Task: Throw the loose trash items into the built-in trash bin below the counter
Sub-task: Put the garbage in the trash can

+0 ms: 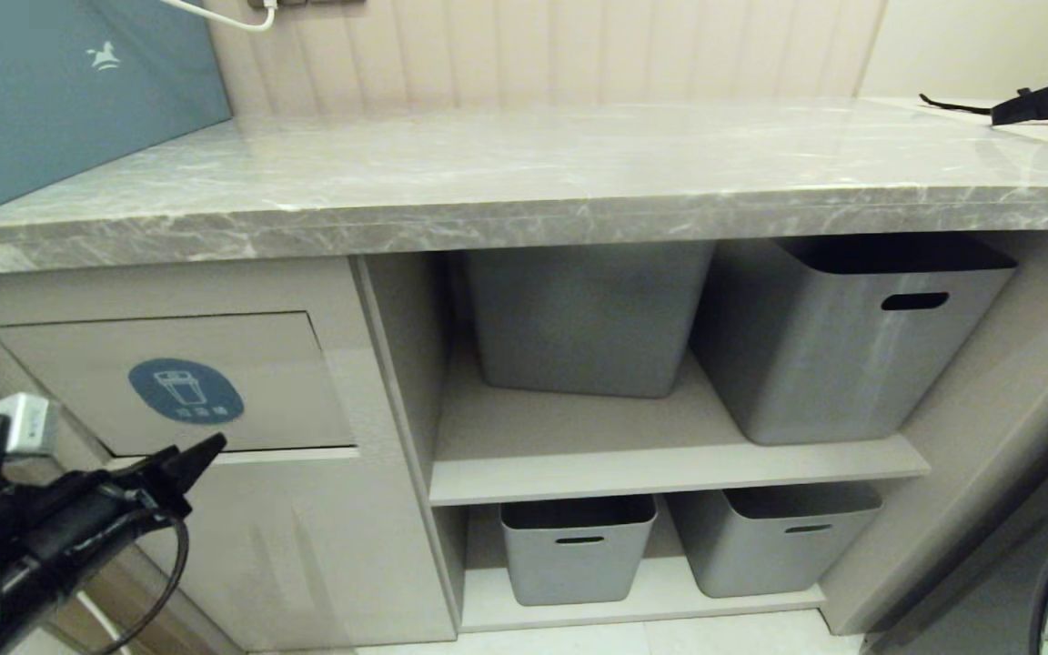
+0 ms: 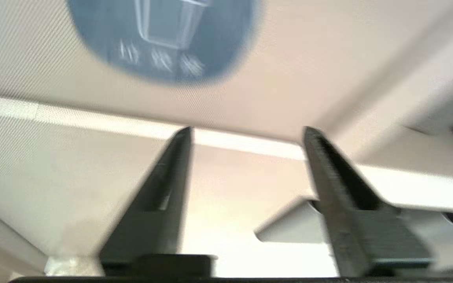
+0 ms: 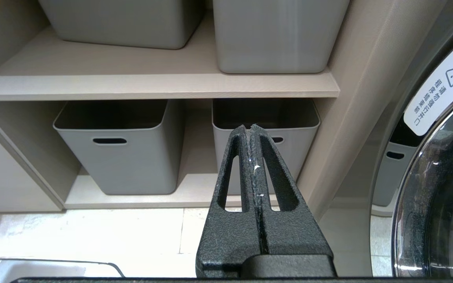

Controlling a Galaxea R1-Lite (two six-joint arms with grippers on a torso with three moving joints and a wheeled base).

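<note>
Grey marble counter [image 1: 524, 173] tops four grey tubs [image 1: 851, 337] on two shelves, with a teal box [image 1: 60, 91] at its left end. Left gripper [image 2: 246, 131], fingers apart and holding nothing, hovers just before the bin flap's [image 1: 242, 355] lower edge. Right gripper [image 3: 250, 127] hangs pressed closed near the lower tubs
</note>
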